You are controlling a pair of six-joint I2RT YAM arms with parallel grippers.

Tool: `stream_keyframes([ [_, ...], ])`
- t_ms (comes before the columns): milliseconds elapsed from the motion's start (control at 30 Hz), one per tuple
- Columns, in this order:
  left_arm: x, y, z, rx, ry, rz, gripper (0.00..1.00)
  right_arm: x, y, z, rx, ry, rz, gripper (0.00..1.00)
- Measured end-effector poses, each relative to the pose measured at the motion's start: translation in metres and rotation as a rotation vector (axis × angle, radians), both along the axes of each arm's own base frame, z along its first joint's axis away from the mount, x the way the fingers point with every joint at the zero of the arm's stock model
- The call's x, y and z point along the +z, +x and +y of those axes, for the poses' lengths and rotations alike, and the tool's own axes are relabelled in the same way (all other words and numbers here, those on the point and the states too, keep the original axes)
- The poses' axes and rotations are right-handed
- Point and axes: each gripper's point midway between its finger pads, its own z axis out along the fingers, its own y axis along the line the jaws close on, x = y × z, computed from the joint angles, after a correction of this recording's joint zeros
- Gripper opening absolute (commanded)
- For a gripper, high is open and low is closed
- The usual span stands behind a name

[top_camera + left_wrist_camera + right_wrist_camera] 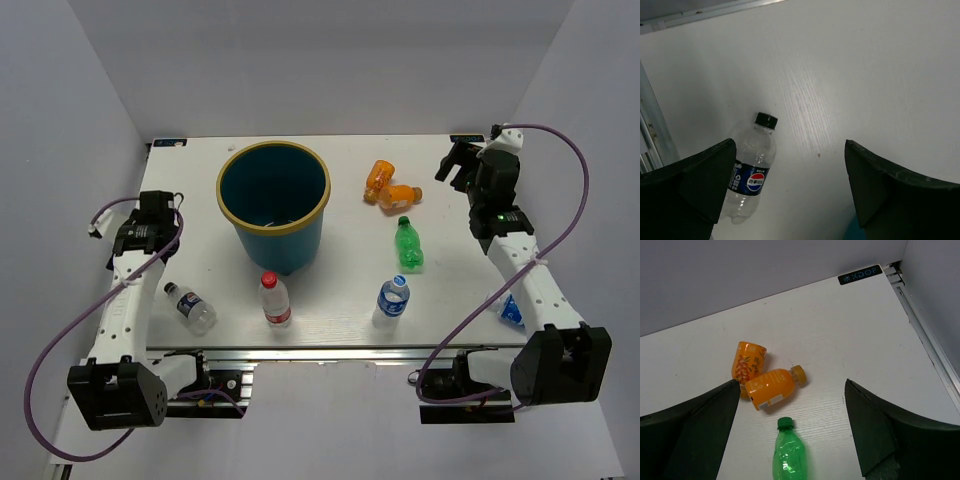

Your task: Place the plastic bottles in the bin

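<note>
The teal bin (290, 243) stands at the table's back left. Two orange bottles (378, 178) (400, 195) lie to its right, a green bottle (408, 246) lies nearer. A red-labelled bottle (274, 299) and a blue-labelled bottle (392, 300) stand upright in front. A dark-labelled clear bottle (190, 307) lies at the front left. My left gripper (158, 222) is open and empty above the table, with that bottle (752, 170) beside its left finger. My right gripper (455, 166) is open and empty above the orange bottles (771, 388) (748, 362) and the green one (788, 455).
Another blue-labelled bottle (510, 313) lies partly hidden under my right arm at the table's right edge. Grey walls close in the back and sides. A metal rail (927, 340) runs along the right edge. A sliver of the bin (852, 232) shows in the left wrist view.
</note>
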Motion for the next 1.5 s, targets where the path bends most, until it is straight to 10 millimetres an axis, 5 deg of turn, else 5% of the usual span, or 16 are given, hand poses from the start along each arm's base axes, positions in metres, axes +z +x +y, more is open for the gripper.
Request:
stream_keyframes([
  [333, -0.055, -0.036, -0.005, 0.071, -0.086, 0.135, 0.98, -0.016, 0.0, 0.013, 0.085, -0.005, 0.004, 0.9],
  [500, -0.105, -0.062, -0.015, 0.065, -0.17, 0.234, 0.98, -0.022, 0.003, 0.018, 0.11, 0.002, 0.018, 0.89],
  [700, -0.157, -0.068, -0.037, -0.025, -0.276, 0.266, 0.98, -0.038, 0.007, 0.026, 0.15, 0.009, 0.066, 0.89],
  [800, -0.17, -0.065, -0.042, -0.048, -0.299, 0.278, 0.89, -0.042, 0.007, 0.027, 0.154, 0.008, 0.079, 0.89],
  [967, -0.172, -0.056, -0.042, -0.071, -0.296, 0.271, 0.49, -0.042, 0.007, 0.027, 0.154, 0.008, 0.079, 0.89],
  [1033, -0.166, -0.051, -0.041, -0.082, -0.289, 0.257, 0.41, -0.042, 0.007, 0.027, 0.154, 0.008, 0.079, 0.89],
  [1133, -0.143, -0.035, -0.038, -0.097, -0.269, 0.192, 0.38, -0.042, 0.007, 0.029, 0.165, 0.009, 0.079, 0.89],
  [1233, -0.091, -0.002, -0.027, -0.115, -0.204, 0.065, 0.4, -0.041, 0.006, 0.031, 0.185, 0.006, 0.077, 0.89],
  [1367, 0.023, 0.042, -0.007, -0.119, -0.072, -0.196, 0.48, -0.034, 0.003, 0.037, 0.229, -0.005, 0.059, 0.89],
  [1500, 0.14, 0.065, -0.003, -0.182, 0.047, -0.511, 0.48, -0.017, -0.004, 0.046, 0.296, -0.014, 0.01, 0.89],
])
